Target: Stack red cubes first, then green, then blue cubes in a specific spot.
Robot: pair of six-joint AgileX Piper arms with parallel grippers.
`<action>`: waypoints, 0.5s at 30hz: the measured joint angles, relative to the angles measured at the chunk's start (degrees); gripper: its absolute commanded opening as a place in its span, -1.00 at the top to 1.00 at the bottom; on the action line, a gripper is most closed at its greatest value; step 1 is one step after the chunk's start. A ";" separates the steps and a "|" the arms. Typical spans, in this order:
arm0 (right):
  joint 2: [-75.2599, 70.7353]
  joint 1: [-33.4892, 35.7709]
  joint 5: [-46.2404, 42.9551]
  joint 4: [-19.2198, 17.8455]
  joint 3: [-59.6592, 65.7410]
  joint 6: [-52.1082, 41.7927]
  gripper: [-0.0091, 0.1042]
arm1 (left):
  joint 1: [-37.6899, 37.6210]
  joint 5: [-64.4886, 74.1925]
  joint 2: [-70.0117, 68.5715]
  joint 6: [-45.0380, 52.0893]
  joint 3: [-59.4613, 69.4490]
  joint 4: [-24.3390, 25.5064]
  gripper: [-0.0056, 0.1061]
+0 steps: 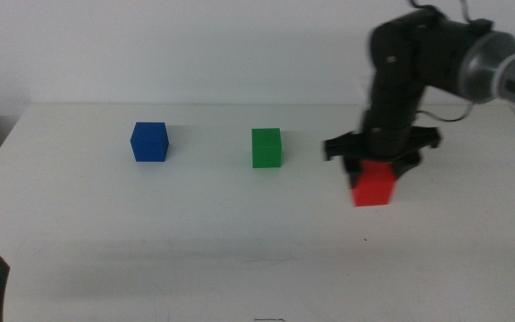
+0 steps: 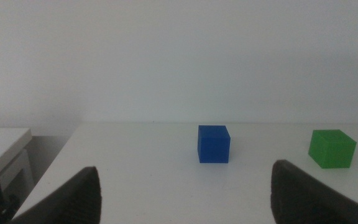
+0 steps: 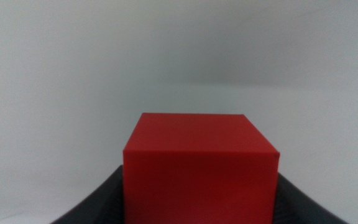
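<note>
The right gripper (image 1: 375, 172) carries the red cube (image 1: 373, 187) at about 3 o'clock over the white table (image 1: 240, 241), its jaws pinching the cube's sides. The cube fills the space between them in the right wrist view. The green cube (image 1: 266, 148) sits at centre, the blue cube (image 1: 149, 141) toward 9 o'clock. The left gripper (image 2: 185, 193) waits at 7 o'clock, jaws spread
</note>
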 measured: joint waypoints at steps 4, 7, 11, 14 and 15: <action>-0.06 6.09 0.41 -0.17 -0.02 7.45 0.86 | 0.00 0.00 0.00 0.00 0.00 0.00 -0.78; 0.32 10.49 0.41 0.08 -0.02 11.84 0.86 | 0.00 0.00 0.00 0.00 0.00 0.00 -0.78; 0.49 14.50 -0.90 0.48 -0.02 16.00 0.86 | 0.00 0.00 0.00 0.00 0.00 0.00 -0.78; 0.66 15.59 -4.10 0.60 -0.02 19.18 0.86 | 0.00 0.00 0.00 0.00 0.00 0.00 -0.78; 0.72 15.72 -5.28 0.60 -0.02 20.35 0.86 | 0.00 0.00 0.00 0.00 0.00 0.00 -0.78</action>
